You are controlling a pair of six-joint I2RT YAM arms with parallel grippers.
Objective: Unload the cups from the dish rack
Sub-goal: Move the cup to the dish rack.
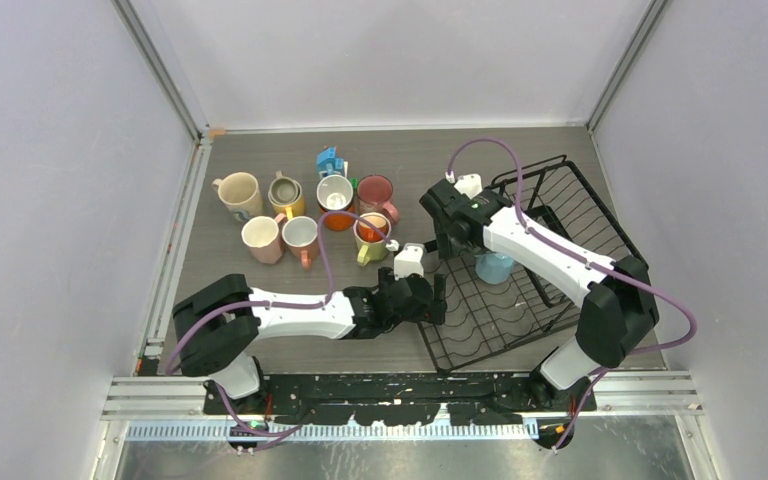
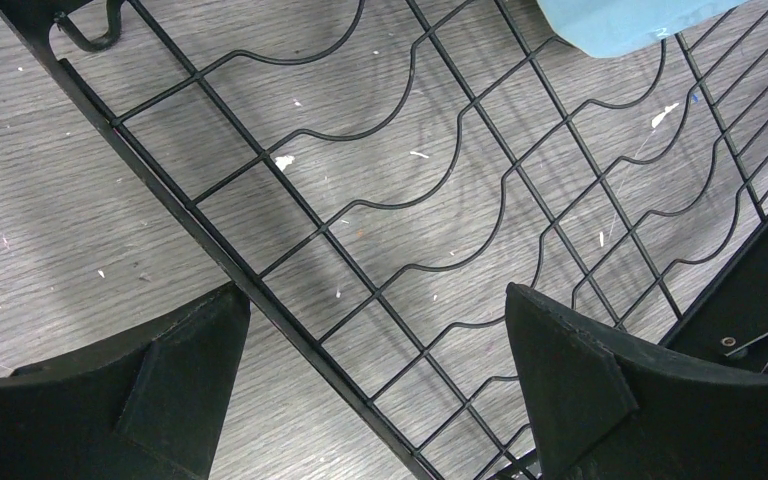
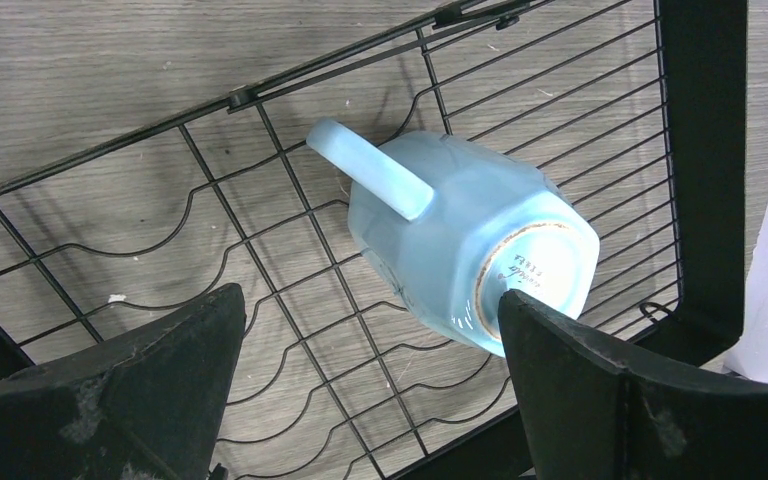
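The black wire dish rack (image 1: 572, 200) stands at the right of the table. One light blue cup (image 1: 493, 266) lies on its side in it, with its base and handle showing in the right wrist view (image 3: 430, 230). My right gripper (image 1: 457, 245) is open just above and beside this cup (image 3: 370, 370), and its right finger (image 3: 580, 370) is near the cup's base. My left gripper (image 1: 438, 297) is open and empty over the rack's left edge (image 2: 375, 350). The rack's rail (image 2: 195, 207) runs between its fingers. The blue cup's edge (image 2: 620, 20) shows at the top of that view.
Several cups stand on the table left of the rack: cream (image 1: 240, 193), yellow (image 1: 286, 194), orange (image 1: 336, 200), dark pink (image 1: 376, 195), pink (image 1: 262, 239), peach (image 1: 301, 237) and lime (image 1: 371, 236). A small blue-and-white toy house (image 1: 331, 161) stands behind them.
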